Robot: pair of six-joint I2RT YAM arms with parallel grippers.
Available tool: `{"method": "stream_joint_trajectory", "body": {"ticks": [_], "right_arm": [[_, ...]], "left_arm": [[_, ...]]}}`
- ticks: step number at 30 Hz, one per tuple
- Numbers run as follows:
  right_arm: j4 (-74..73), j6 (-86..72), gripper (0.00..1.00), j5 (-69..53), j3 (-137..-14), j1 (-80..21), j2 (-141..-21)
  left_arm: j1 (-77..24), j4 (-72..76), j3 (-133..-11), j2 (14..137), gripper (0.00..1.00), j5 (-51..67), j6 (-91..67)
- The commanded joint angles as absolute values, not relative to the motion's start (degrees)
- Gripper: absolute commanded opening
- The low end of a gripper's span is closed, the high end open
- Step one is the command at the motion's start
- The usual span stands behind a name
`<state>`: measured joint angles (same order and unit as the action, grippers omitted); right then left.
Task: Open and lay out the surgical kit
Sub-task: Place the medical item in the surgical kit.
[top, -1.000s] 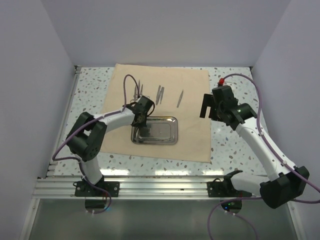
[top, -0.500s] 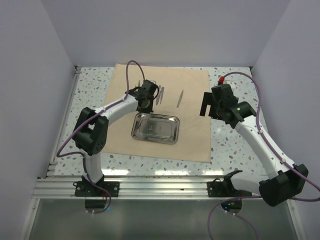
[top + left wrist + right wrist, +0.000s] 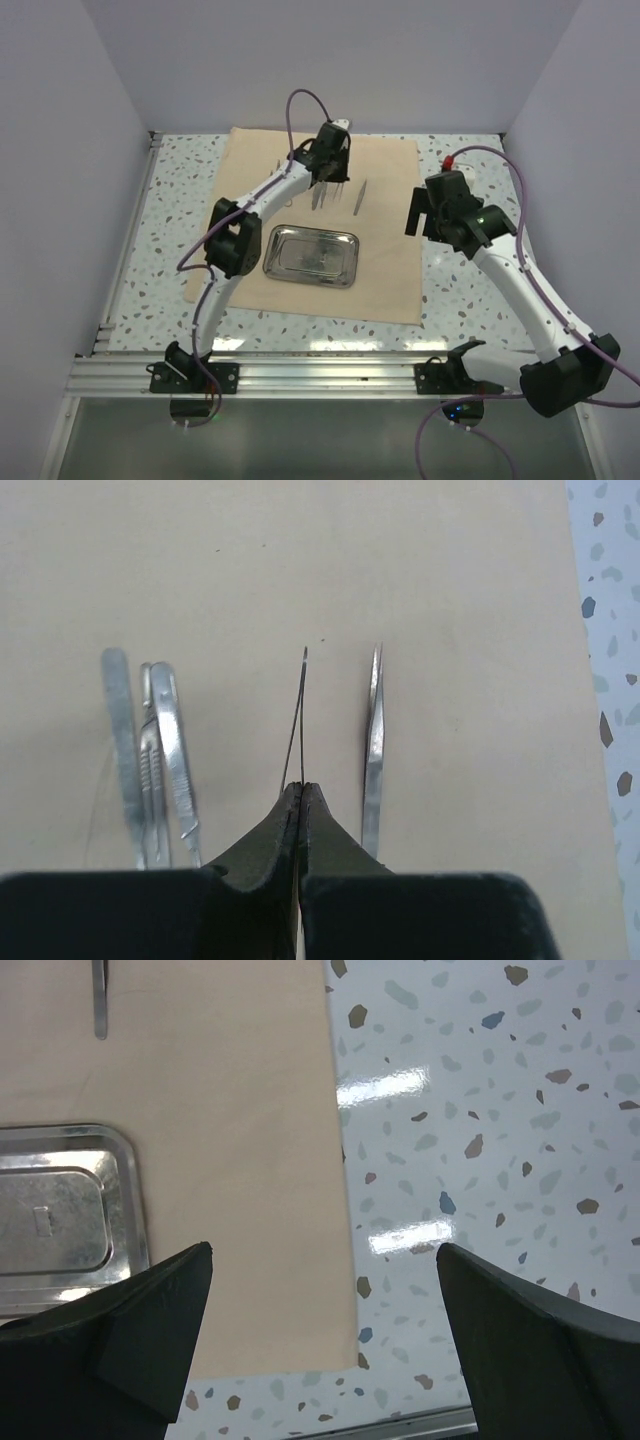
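The tan cloth wrap [image 3: 385,275] lies spread flat on the table. The steel tray [image 3: 310,256] sits on it, with nothing in it that I can see. My left gripper [image 3: 333,172] is stretched to the far part of the cloth. In the left wrist view it [image 3: 300,788] is shut on a thin metal instrument [image 3: 300,715] that points away from the jaws. Tweezers [image 3: 373,750] lie just right of it, and flat handles [image 3: 165,745] lie to its left. My right gripper [image 3: 415,215] is open and empty above the cloth's right edge [image 3: 340,1210].
Laid-out instruments show on the cloth beyond the tray [image 3: 360,197]. The speckled tabletop [image 3: 480,1160] lies right of the cloth. The tray's corner [image 3: 60,1220] shows at the left of the right wrist view. Side walls and a metal rail [image 3: 320,372] bound the table.
My left arm has swung from the tray's left end to the far part of the cloth, over the row of instruments. The right arm has barely moved.
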<state>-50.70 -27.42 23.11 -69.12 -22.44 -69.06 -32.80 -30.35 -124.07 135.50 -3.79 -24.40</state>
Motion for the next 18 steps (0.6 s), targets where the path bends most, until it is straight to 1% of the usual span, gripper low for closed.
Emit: {"method": "stream_joint_trajectory", "body": {"ticks": [1, 4, 7, 8, 9, 10, 11, 12, 15, 16, 18], "right_arm": [[-53.6, -28.0, 0.99, 26.3, -69.1, -22.3, -65.4], [-55.6, -29.0, 0.98, 27.2, -68.3, -22.3, -63.0], [-57.7, -29.6, 0.98, 28.0, -67.9, -22.3, -60.7], [-58.1, -29.7, 0.99, 28.2, -67.7, -22.4, -60.1], [-58.8, -29.8, 0.98, 28.7, -67.4, -22.3, -58.9], [-59.0, -29.8, 0.98, 28.7, -67.0, -22.3, -58.5], [-59.2, -29.8, 0.98, 28.8, -66.7, -22.4, -58.0], [-59.5, -29.7, 0.98, 28.8, -66.5, -22.3, -57.4], [-58.6, -29.5, 0.98, 28.0, -65.8, -22.4, -57.3], [-58.1, -29.4, 0.98, 27.3, -65.7, -22.4, -57.6], [-56.5, -29.4, 0.98, 26.5, -65.7, -22.3, -58.1]], "left_arm": [[-33.7, -23.2, -132.8, 141.5, 0.0, 1.7, -25.0], [-33.7, -19.9, -136.2, 146.2, 0.0, 3.7, -28.0], [-33.8, -16.7, -135.4, 147.9, 0.0, 5.4, -30.6], [-34.1, -16.1, -135.3, 148.1, 0.02, 5.9, -31.2], [-34.2, -16.0, -135.1, 148.1, 0.07, 5.6, -31.2], [-34.4, -15.7, -134.5, 147.9, 0.22, 5.5, -31.2], [-34.5, -15.8, -134.2, 147.5, 0.31, 5.2, -31.2], [-34.4, -15.8, -133.8, 146.3, 0.47, 4.8, -31.1], [-34.3, -16.4, -131.6, 142.4, 0.59, 2.8, -29.6], [-34.2, -16.6, -130.4, 141.3, 0.68, 2.3, -29.2], [-33.8, -18.4, -129.2, 138.1, 0.69, 1.6, -28.1]]}}
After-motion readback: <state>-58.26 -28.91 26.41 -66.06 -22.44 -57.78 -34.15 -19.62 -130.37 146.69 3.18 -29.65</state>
